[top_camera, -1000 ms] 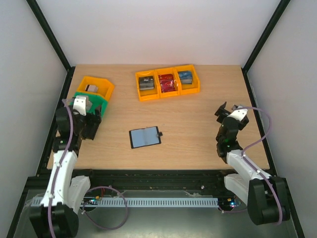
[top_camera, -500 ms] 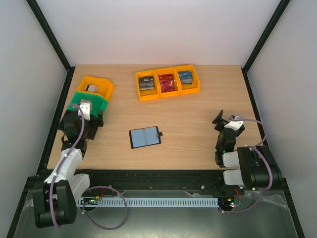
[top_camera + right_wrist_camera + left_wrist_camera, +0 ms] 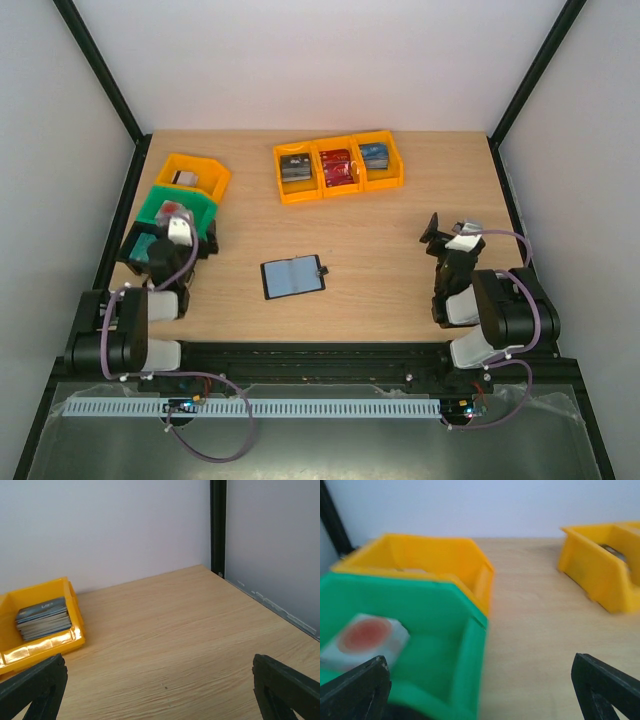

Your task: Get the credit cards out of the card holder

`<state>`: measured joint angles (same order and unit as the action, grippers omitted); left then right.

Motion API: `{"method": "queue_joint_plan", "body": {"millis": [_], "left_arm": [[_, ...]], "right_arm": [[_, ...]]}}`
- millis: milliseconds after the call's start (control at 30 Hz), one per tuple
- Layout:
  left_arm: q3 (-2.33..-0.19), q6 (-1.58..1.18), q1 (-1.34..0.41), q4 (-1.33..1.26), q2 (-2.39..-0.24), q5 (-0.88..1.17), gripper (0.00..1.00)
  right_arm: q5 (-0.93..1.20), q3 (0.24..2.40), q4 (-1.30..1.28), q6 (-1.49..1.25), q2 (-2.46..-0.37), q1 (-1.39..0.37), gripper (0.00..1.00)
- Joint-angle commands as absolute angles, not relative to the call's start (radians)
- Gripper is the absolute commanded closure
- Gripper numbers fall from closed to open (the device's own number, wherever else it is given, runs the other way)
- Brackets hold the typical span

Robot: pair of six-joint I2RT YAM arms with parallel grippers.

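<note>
The left gripper [image 3: 479,685] and right gripper [image 3: 157,685] stand wide and empty by the table's side edges. Only the top view shows the card holder [image 3: 294,276], open near the near edge's middle. Its credit cards are indiscernible. They are probably thin, stiff and slick, so pinch an exposed edge. The right wrist view shows a layered card stack [image 3: 42,616] in the far orange bin [image 3: 76,625].

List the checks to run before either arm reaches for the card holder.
1. Card holder lies open, inside up, on the table: ok.
2. Left gripper open and empty: ok.
3. Right gripper open and empty: ok.
4. Nothing stands between either gripper and the card holder: ok.
5. Credit cards in the holder's pockets: cannot tell, too small from above.
6. Card holder seen by a wrist camera: not ok, neither shows it.
</note>
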<state>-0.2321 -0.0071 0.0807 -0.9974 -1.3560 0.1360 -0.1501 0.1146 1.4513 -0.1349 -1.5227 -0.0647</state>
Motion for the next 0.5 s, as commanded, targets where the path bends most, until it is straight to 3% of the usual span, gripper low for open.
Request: {"method": "queue_joint_plan", "body": {"millis": [0,133,233,467], "left_arm": [[-0.068,0.069,0.013,-1.468,-1.403,0.206,0.0],[-0.049,0.073,-0.026,-1.559,-1.472,0.113,0.0],[-0.001,0.067,-0.031,-1.776,-1.569,0.097,0.01],[-0.022,0.074,-0.044,-1.679,-1.528,0.063,0.0]], "right_arm": [[-0.135,0.139,1.411,-0.112,-1.514,-0.06,0.01],[-0.135,0.143,1.418,-0.111,-1.522,-0.06,0.01],[-0.129,0.152,1.4,-0.112,-1.522,-0.057,0.01],[-0.165,0.153,1.395,-0.132,-1.52,-0.054,0.01]]}}
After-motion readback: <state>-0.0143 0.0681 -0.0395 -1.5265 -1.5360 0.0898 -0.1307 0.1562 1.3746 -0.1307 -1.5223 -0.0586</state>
